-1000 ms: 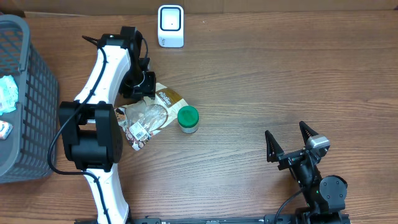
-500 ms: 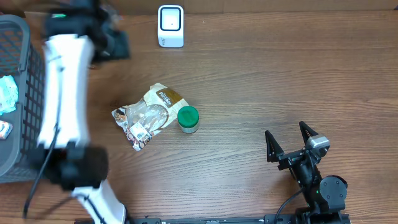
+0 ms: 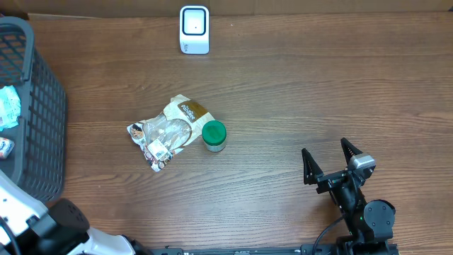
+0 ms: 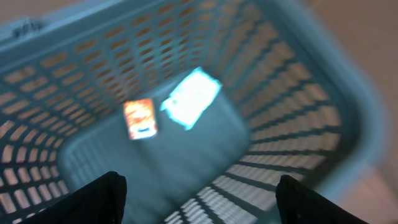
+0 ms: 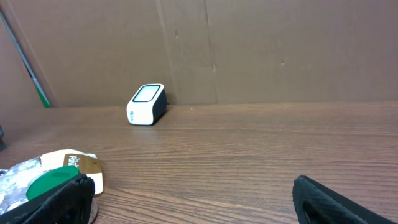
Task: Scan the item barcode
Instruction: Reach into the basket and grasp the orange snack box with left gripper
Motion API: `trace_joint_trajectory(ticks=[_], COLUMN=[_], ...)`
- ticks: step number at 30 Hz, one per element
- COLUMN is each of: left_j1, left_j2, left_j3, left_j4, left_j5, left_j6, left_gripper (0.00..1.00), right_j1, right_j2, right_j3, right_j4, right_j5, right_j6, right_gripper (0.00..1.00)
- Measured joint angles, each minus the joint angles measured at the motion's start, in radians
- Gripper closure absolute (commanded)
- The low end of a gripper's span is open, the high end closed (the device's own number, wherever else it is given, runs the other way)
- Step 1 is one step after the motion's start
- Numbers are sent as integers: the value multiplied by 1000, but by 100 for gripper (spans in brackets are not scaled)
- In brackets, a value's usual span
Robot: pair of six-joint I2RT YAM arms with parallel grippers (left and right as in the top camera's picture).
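L tool (image 4: pixel 200 186) agape — over basket (image 4: pixel 357 124).

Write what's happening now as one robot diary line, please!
left gripper: open, empty, above basket | right gripper: open, empty | snack bag, green-lid jar: on table

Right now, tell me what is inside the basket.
Inside the basket lie two items: a small orange packet and a pale blue-white packet. Blur hides their labels; the nearest floor is out of frame.

Nothing legible. The snack bag (image 3: pixel 167 132) bears a brown label with white print, too small to read.
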Motion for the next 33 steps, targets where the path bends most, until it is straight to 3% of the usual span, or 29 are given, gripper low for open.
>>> trace_joint_trajectory(ticks=[12,20,29,33], left_j1=[35,39,41,41], left_j2=[203,398,512,523], left_j3=[-279,-288,-289,-289], left_j4=[222,265,330,348], left_j5=[-118,-171,-203,-214], left_j6=[85,195,225,227], left_gripper=[27,27,28,36], right_j1=[0,0,0,0], right_j2=[0,0,0,0], right_j3=[0,0,0,0], right_j4=[0,0,0,1], right_j5=[0,0,0,0], right_j6=[0,0,0,0], right_gripper=[0,0,0,0])
